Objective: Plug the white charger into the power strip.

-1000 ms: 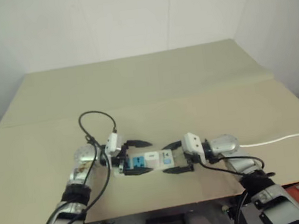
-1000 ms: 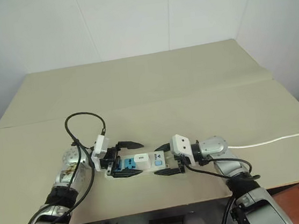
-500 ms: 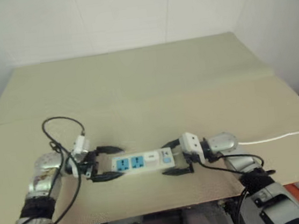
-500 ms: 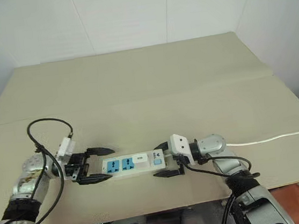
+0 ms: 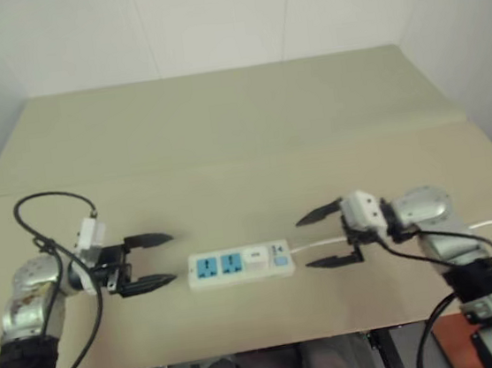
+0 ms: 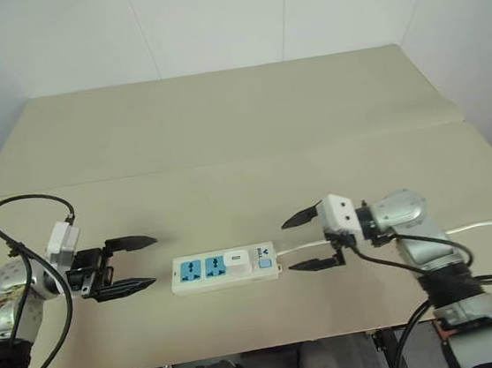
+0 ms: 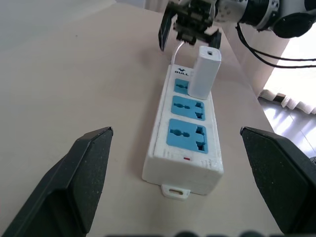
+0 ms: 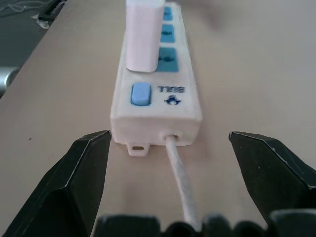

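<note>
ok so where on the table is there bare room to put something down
The whole far half of the table, beyond the power strip, is bare. The near strip is crowded: left claw and right claw, both open, flank the strip's ends, the white charger stands in it, and its cable runs right.

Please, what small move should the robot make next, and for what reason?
Probably none on the strip: just draw both arms farther back. The charger stands upright in the socket of the power strip nearest its switch, so the plugging looks done. The left gripper and right gripper are both open, off the strip's two ends, holding nothing.
</note>
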Tool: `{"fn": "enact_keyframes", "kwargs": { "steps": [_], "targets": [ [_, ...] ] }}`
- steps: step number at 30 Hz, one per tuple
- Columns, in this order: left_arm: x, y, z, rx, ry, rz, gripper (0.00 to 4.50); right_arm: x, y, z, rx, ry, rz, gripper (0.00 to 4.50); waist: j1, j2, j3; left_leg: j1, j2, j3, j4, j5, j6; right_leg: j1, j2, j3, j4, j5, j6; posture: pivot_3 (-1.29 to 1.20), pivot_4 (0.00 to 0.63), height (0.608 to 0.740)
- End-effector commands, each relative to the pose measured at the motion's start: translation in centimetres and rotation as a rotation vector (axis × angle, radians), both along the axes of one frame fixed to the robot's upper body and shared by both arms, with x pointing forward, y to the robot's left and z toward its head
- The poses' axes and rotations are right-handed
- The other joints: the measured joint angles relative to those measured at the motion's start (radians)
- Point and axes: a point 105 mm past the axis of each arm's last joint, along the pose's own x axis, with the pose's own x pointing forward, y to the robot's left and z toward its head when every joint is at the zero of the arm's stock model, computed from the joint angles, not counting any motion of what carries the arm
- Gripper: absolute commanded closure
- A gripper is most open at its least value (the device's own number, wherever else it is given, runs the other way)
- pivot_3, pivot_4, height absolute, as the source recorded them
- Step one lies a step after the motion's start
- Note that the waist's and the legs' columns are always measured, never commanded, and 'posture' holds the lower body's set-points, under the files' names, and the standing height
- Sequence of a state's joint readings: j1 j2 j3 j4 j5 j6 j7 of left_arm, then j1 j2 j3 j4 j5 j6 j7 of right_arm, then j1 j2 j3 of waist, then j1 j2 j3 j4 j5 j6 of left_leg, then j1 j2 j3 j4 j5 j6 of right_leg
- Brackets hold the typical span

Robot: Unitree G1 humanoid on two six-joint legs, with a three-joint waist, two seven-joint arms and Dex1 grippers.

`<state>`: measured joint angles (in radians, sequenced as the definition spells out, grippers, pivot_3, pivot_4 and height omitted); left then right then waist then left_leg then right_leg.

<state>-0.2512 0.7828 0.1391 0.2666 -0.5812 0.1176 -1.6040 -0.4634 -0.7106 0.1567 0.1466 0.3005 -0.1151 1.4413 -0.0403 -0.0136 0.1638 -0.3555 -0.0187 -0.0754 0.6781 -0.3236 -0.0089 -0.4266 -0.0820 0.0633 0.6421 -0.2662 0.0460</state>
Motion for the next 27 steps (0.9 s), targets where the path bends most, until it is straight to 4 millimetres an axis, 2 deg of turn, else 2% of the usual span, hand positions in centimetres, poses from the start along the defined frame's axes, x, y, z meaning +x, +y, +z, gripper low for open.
{"fn": "enact_keyframes", "kwargs": {
  "steps": [1,5,10,27],
  "targets": [
    [-0.7,1.1,0.8,0.06,-0.039,0.027,0.0,-0.7,-1.5,2.8,-0.016,-0.063,0.018,0.05,-0.001,0.0,0.001,0.0,0.0,0.0,0.0,0.0,0.001,0.0,0.0,0.0,0.0,0.0,0.0,0.0,0.15,0.74],
    [-1.2,2.1,0.9,0.082,-0.022,0.073,0.0,-1.5,-3.1,4.0,-0.05,-0.071,0.002,0.05,0.0,0.0,0.002,0.0,0.0,0.0,0.0,-0.002,0.003,0.0,-0.001,0.0,0.0,0.0,0.0,0.0,0.15,0.74],
    [-1.3,2.4,0.6,0.095,-0.006,0.104,0.0,-2.0,-4.2,4.0,-0.08,-0.055,-0.026,0.05,0.003,-0.001,0.003,0.001,0.0,0.0,0.0,-0.002,0.003,0.001,-0.001,-0.001,0.0,0.0,0.0,0.0,0.15,0.74],
    [0.8,1.1,0.1,0.134,-0.008,0.169,0.0,-1.8,-3.4,3.9,-0.051,-0.039,-0.085,0.05,0.004,-0.001,0.003,0.001,-0.001,0.0,0.002,-0.002,0.003,0.001,-0.001,-0.001,0.003,0.0,0.0,0.0,0.15,0.74]
  ]
}}
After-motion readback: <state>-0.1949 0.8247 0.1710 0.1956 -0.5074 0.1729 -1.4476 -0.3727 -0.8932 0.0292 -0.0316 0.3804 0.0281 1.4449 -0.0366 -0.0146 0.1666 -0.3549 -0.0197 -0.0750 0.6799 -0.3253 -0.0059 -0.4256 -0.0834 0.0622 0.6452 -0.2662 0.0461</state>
